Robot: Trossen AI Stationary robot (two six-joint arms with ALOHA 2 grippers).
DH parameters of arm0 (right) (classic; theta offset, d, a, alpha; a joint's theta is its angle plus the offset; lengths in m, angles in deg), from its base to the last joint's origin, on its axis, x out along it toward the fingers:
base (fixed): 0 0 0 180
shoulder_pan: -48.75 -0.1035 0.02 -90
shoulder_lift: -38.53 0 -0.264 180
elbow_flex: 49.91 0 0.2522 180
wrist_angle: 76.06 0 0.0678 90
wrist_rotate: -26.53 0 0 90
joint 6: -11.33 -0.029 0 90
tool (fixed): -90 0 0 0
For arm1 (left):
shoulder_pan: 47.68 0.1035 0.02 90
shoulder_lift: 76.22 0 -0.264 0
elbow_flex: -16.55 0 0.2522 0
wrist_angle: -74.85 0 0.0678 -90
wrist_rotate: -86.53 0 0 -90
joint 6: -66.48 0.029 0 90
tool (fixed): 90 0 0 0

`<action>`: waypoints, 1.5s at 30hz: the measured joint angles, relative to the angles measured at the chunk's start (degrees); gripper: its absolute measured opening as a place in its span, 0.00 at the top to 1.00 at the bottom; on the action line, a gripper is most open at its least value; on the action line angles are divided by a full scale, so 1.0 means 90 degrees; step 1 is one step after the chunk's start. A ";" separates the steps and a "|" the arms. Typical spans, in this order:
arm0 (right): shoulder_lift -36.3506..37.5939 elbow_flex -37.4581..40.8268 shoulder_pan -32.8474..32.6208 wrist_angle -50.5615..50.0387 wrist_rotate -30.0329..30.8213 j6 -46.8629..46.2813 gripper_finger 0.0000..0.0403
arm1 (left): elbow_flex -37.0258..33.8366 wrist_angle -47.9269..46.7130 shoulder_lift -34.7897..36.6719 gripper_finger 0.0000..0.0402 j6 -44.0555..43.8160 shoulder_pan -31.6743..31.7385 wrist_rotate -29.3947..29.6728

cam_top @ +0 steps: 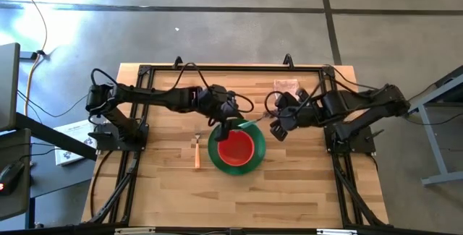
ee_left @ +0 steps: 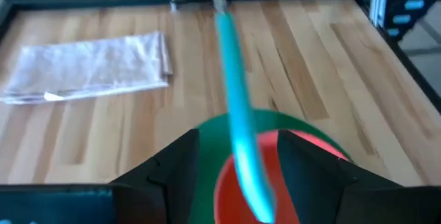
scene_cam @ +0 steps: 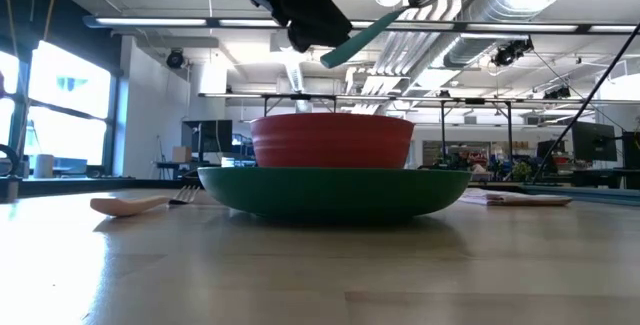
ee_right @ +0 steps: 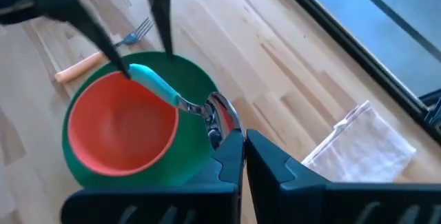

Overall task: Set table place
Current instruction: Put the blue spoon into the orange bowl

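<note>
A light wooden table point(cam_top: 289, 184) fills the middle of the overhead view. Near its centre sits a green plate point(cam_top: 236, 164) with a red bowl point(cam_top: 236, 147) on it. Above the bowl, a spoon with a teal handle point(ee_right: 157, 86) is held in the air between the two arms. The right gripper point(ee_right: 231, 140) is closed on the spoon's metal bowl end. The left gripper point(cam_top: 226, 126) is at the teal handle's other end, its fingers point(ee_left: 172, 165) spread to either side of the handle. A fork with an orange handle point(cam_top: 197, 152) lies just left of the plate. A folded napkin point(ee_right: 358, 145) lies near the table's far right edge.
</note>
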 joint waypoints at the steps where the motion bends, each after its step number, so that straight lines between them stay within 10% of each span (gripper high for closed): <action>1: 0.0000 0.0000 0.0041 0.0042 -0.0001 0.0089 1.00 | 0.0000 -0.0083 -0.0001 0.55 0.0045 0.0000 -0.0011; 24: 0.0000 0.0000 0.0282 0.0806 -0.0005 0.0789 1.00 | 0.0000 -0.0709 -0.0002 0.55 0.0304 0.0000 0.0383; 33: 0.0018 0.0000 0.0270 0.0771 -0.0029 0.0820 1.00 | -0.0011 -0.1139 -0.0005 0.91 0.0201 -0.0002 0.0484; 45: 0.0017 -0.0012 0.0204 0.0772 0.0007 0.0787 1.00 | -0.0019 -0.1000 -0.0017 0.92 0.0281 0.0007 0.0626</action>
